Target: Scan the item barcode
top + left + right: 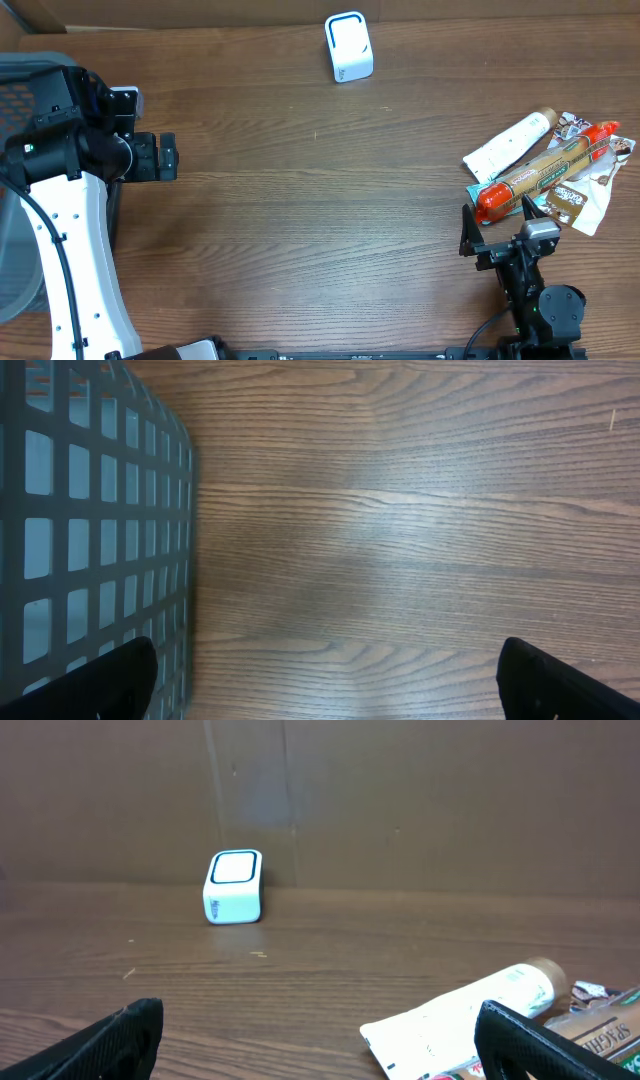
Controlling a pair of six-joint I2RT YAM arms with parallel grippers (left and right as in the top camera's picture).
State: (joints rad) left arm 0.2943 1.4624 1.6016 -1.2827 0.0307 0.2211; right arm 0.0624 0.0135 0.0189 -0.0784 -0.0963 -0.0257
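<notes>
A white barcode scanner (348, 47) with a blue-rimmed window stands at the back of the table; it shows again (234, 887) in the right wrist view. Items lie in a heap at the right: a white tube (508, 146) (470, 1018), a red-ended sausage pack (545, 172) and crinkled packets (585, 200). My right gripper (497, 225) (320, 1045) stands open just in front of the heap, holding nothing. My left gripper (170, 157) (325, 685) is open at the far left over bare wood, far from the items.
A grey mesh basket (90, 530) (25, 90) sits at the table's left edge beside the left arm. A brown cardboard wall (400, 800) backs the table behind the scanner.
</notes>
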